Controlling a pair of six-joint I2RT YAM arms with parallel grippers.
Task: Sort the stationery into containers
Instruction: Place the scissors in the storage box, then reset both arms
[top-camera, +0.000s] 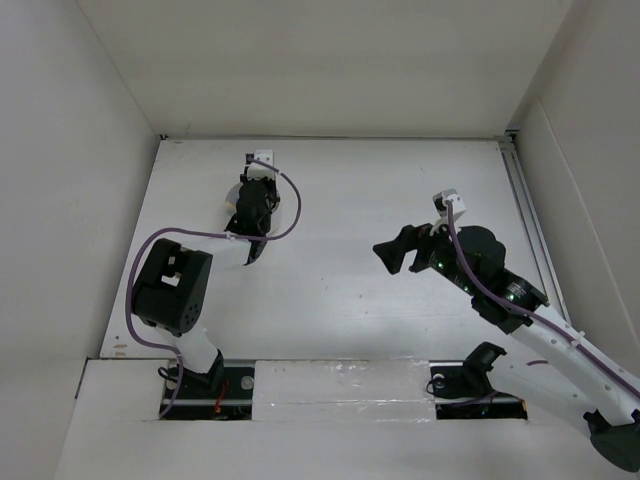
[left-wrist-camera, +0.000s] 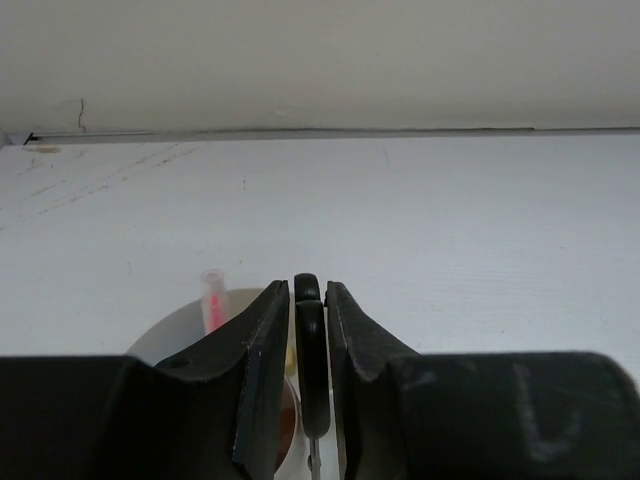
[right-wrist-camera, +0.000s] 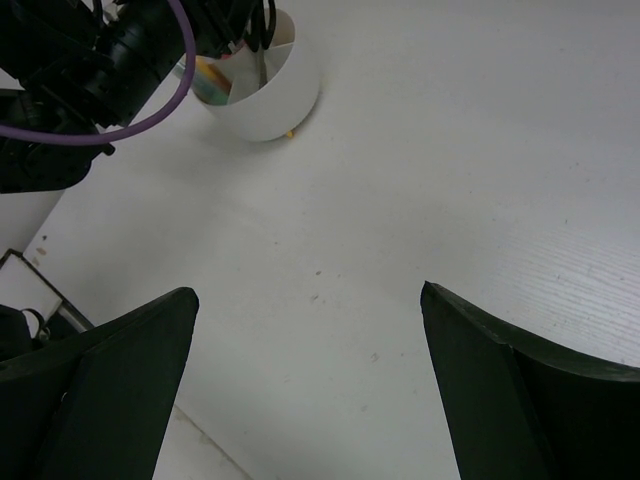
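Observation:
The scissors' black handle (left-wrist-camera: 311, 340) stands upright between my left gripper's (left-wrist-camera: 308, 288) fingers, the metal blades pointing down into the white cup (left-wrist-camera: 170, 335). Thin slivers of light show on both sides of the handle, so the jaws are narrowly open around it. A pink pen (left-wrist-camera: 213, 300) stands in the same cup. From above, the left gripper (top-camera: 250, 208) hangs directly over the cup (top-camera: 236, 196). My right gripper (top-camera: 390, 255) is wide open over bare table, nothing between its fingers (right-wrist-camera: 120, 350). The right wrist view shows the cup (right-wrist-camera: 270, 95) with orange and green items (right-wrist-camera: 212, 80) inside.
A tiny yellowish bit (right-wrist-camera: 291, 133) lies on the table against the cup's base. White walls enclose the table on the left, back and right. The table's near edge (right-wrist-camera: 200, 430) runs well clear of the right gripper.

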